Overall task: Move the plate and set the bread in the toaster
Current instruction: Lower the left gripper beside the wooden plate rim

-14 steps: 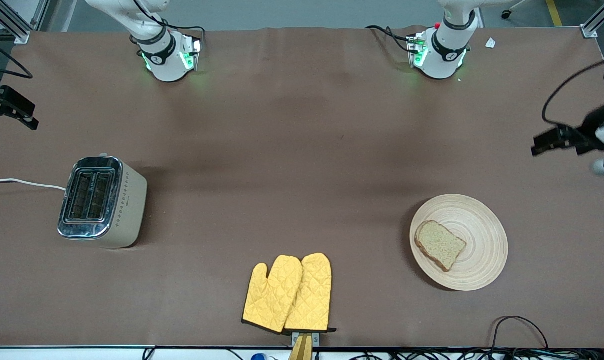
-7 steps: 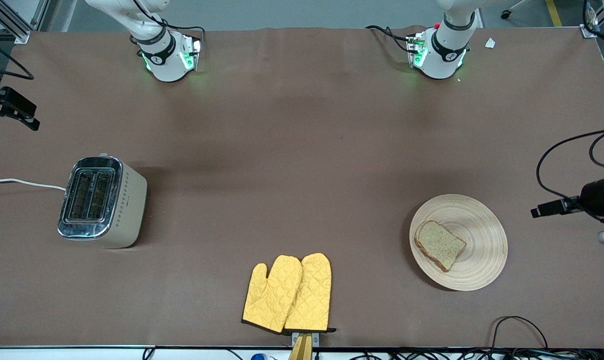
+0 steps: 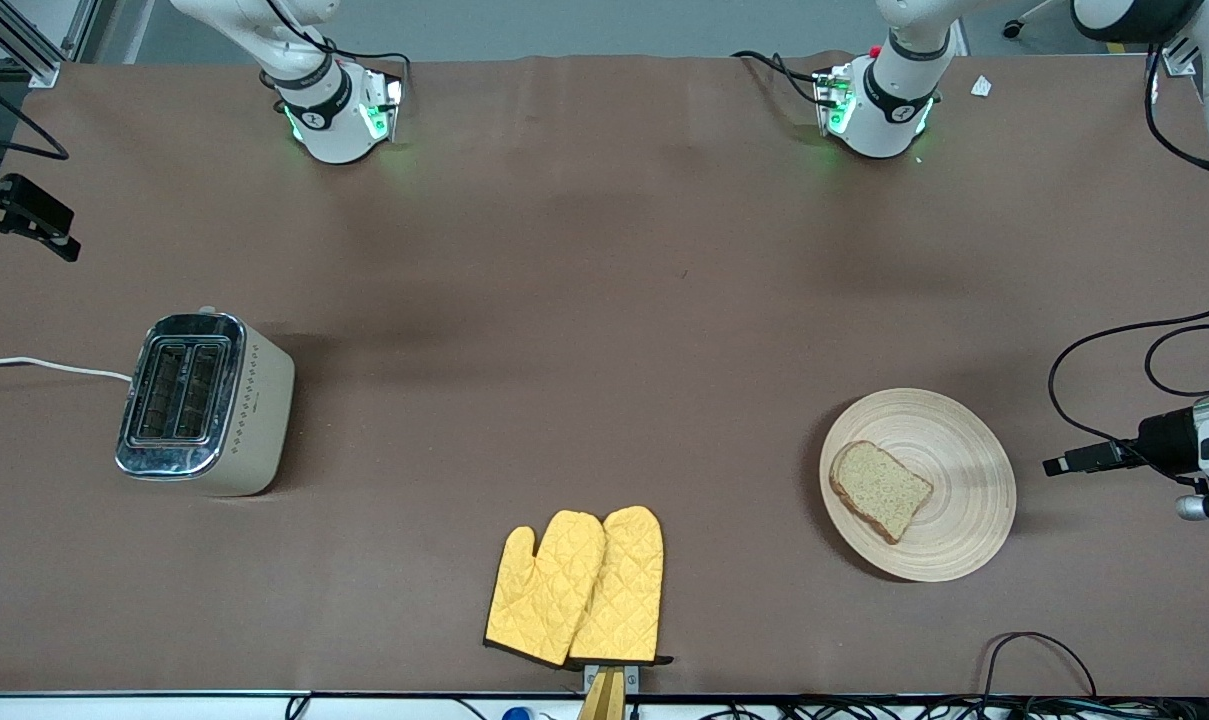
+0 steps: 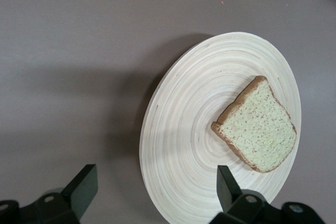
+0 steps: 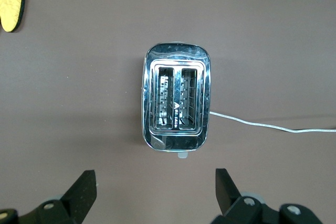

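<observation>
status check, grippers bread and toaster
Left gripper open beside plate. Right gripper open above toaster. Bread on plate. Nothing blocking.

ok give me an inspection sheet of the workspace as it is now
surface: brown table.
job's things: bread on plate, toward left arm's end; toaster toward right arm's end, slots empty.
clutter: yellow oven mitts, nearest the front camera.
grippers: left pincer open, above table beside plate; right pincer open above toaster.
cables: white cord from toaster; black cables at table edge.
surroundings: grey floor beyond table.
</observation>
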Controlling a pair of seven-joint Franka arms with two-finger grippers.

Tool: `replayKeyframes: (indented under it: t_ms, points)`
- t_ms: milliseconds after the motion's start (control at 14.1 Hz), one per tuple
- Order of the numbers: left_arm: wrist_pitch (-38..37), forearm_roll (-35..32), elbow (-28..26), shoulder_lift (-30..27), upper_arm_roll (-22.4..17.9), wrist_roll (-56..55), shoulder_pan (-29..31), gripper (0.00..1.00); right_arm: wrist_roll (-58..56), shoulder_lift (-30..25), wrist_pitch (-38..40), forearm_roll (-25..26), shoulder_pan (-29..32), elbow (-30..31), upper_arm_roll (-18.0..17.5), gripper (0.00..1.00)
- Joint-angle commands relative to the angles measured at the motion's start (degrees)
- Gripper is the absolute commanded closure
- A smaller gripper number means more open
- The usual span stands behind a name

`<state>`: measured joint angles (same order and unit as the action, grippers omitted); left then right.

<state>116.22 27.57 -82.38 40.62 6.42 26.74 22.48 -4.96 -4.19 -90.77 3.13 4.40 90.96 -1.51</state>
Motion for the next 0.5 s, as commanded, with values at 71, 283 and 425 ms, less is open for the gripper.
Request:
replayKeyframes:
  t_ms: [71,283,425]
  points:
    - [0.2,5.4,2.1,4.6,0.6,8.0,1.7,0.15,0.2,-0.4,0.1,0.1,-0.2,0.4,0.1,0.0]
    - [0.2,10.8,2.1,7.3,0.5,11.1,2.2,0.27,0.2,-0.4,0.2,0.1,-0.2,0.4,0.1,0.0]
    - [0.1,14.3,2.2,8.9,0.5,12.5,2.5,0.34,0.1,-0.4,0.2,0.1,-0.1,0.4,0.1,0.0]
